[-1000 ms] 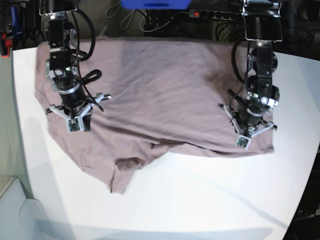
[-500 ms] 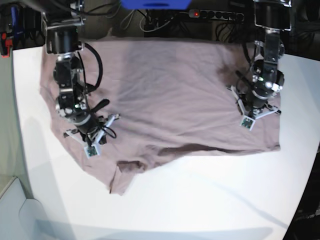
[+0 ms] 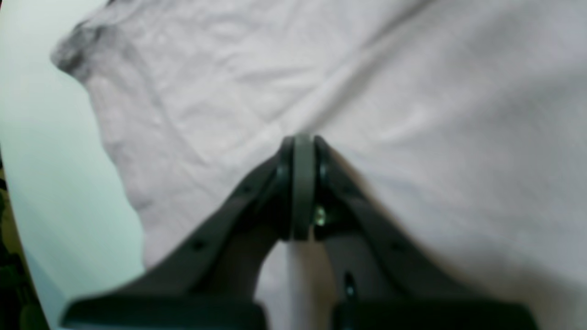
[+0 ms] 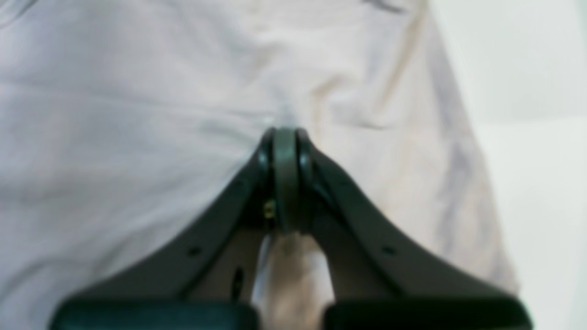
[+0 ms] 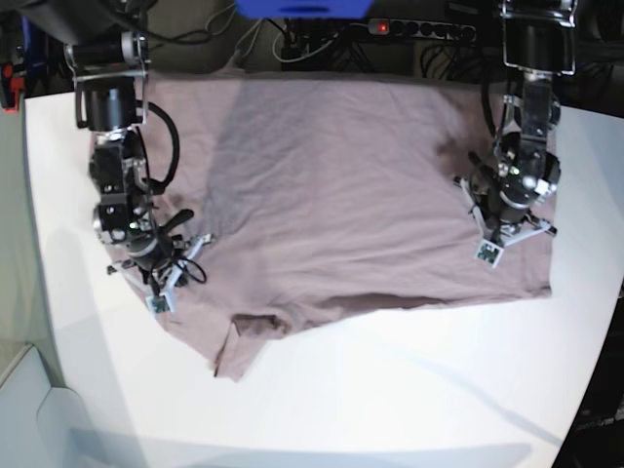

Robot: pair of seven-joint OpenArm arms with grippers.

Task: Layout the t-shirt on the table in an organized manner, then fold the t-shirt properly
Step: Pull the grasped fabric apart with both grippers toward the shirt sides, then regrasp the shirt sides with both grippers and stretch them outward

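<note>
The dusty mauve t-shirt lies spread across the back half of the white table, with one small flap folded at its front edge. My left gripper sits on the shirt's right side near the front hem, shut on a pinch of cloth. In the left wrist view its fingertips meet over the t-shirt, creases radiating from them. My right gripper presses the shirt's left edge. Its tips are shut, a ridge of t-shirt running between the fingers.
A power strip with a red light, cables and a blue object lie behind the table. A pale box stands off the front left corner. The table's curved edge runs down the right.
Both arms dragged the cloth to the right: the arm on the base view's right went up and right, the other shifted down and slightly right. The front crease has flattened and the shirt lies farther right.
</note>
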